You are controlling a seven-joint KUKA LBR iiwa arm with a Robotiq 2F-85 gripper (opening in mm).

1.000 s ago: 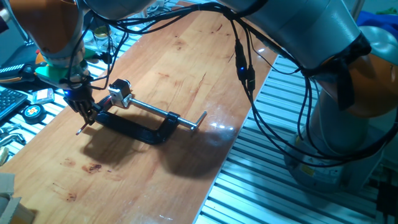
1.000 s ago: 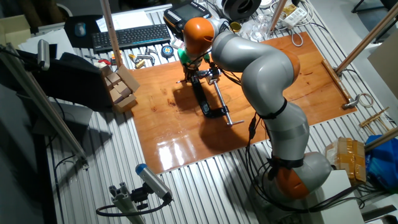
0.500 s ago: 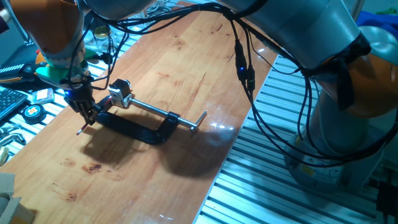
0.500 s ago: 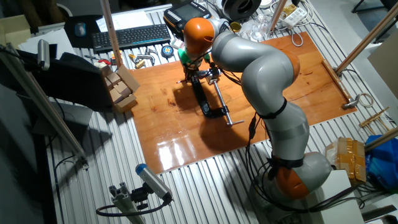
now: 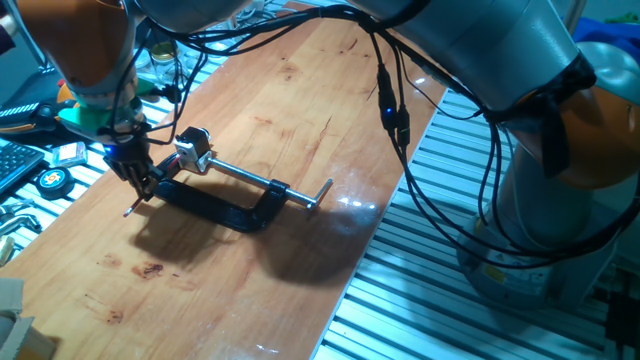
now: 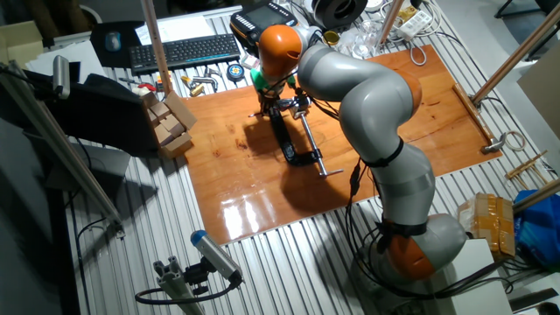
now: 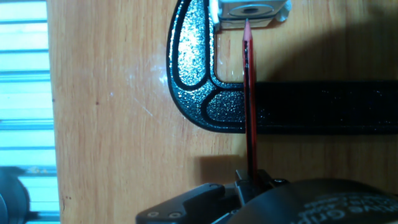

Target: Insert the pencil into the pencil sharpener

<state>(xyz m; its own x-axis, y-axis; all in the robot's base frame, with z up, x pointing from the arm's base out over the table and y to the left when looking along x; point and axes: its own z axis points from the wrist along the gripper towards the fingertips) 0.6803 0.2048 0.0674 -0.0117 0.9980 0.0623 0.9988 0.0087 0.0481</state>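
Near the table's [image 5: 300,110] left edge, my tool [image 7: 252,180] grips the pencil [image 7: 249,106]. I judge pickup and alignment done: its tip sits just short of the pencil sharpener [image 7: 250,11], so insertion remains.

Only one bit of lettering shows: pale, partly cut-off letters on the black gripper [image 7: 252,186] body at the near right of the hand view, too cropped to read

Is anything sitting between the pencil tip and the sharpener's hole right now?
Nothing visible. In the hand view the pencil, held in the gripper, points straight at the pencil sharpener; the black clamp lies beneath it.
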